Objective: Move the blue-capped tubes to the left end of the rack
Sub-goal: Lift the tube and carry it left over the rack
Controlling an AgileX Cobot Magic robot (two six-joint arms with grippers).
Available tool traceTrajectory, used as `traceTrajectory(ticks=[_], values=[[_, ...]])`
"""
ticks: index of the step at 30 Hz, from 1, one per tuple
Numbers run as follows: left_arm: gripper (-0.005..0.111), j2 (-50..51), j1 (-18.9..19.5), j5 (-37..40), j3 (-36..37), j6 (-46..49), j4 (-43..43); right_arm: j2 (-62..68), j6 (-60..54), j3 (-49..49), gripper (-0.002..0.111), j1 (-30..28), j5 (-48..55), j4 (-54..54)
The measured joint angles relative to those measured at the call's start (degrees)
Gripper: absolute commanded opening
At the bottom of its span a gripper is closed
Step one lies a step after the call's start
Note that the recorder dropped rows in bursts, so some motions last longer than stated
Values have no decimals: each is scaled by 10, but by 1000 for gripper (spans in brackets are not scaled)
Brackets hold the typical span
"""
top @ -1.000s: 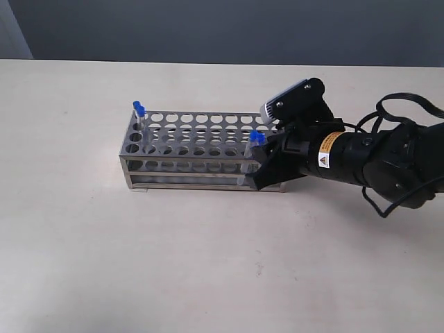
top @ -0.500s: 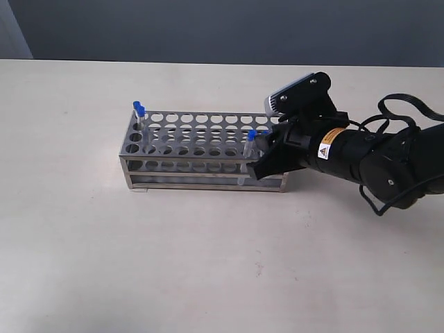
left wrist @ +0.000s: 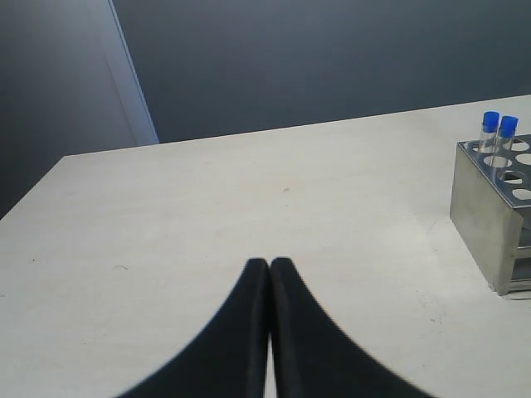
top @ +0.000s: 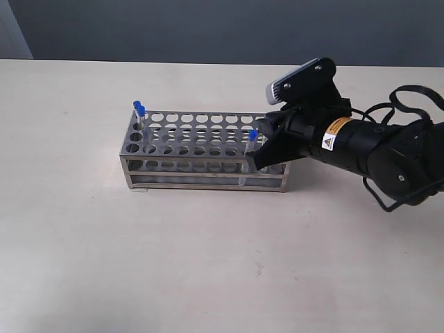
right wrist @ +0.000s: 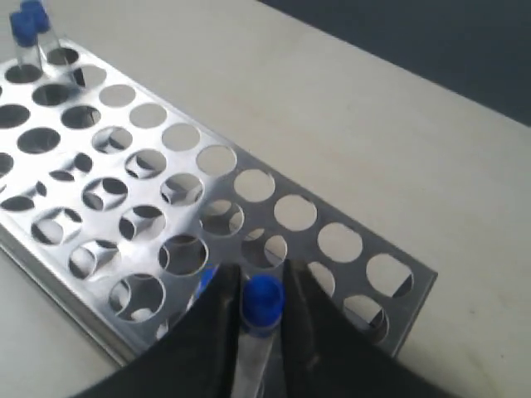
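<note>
The steel rack [top: 132, 149] lies across the table. Two blue-capped tubes [top: 139, 109] stand together at its left end, also visible in the left wrist view [left wrist: 499, 124] and the right wrist view [right wrist: 29, 18]. At the rack's right end, my right gripper [top: 259, 148] [right wrist: 260, 275] is shut on a blue-capped tube [right wrist: 263, 300], a finger on each side of its cap. A second blue cap [right wrist: 206, 279] peeks out beside one finger. The exterior view shows one blue cap [top: 254, 134] right at the fingertips. My left gripper [left wrist: 270, 264] is shut and empty, hovering over bare table away from the rack [left wrist: 477, 199].
Most holes of the rack's top plate [right wrist: 415, 278] are empty. The right arm's black body and cables [top: 388, 149] stretch across the table to the right of the rack. A dark wall runs behind the table's far edge.
The right gripper has shifted slightly up. Its jaws have narrowed from wide apart onto the tube's cap. The two tubes at the left end have not moved.
</note>
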Motion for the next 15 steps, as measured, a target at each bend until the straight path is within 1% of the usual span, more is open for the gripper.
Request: traceTrajectory(ticks=[4, 7, 15], values=[[0, 0, 0, 0, 0, 0, 0, -44, -19, 0, 0, 0, 1, 1], [0, 0, 0, 0, 0, 0, 0, -68, -25, -9, 0, 0, 22, 1], [0, 0, 0, 0, 0, 0, 0, -92, -34, -108, 0, -2, 93, -6]])
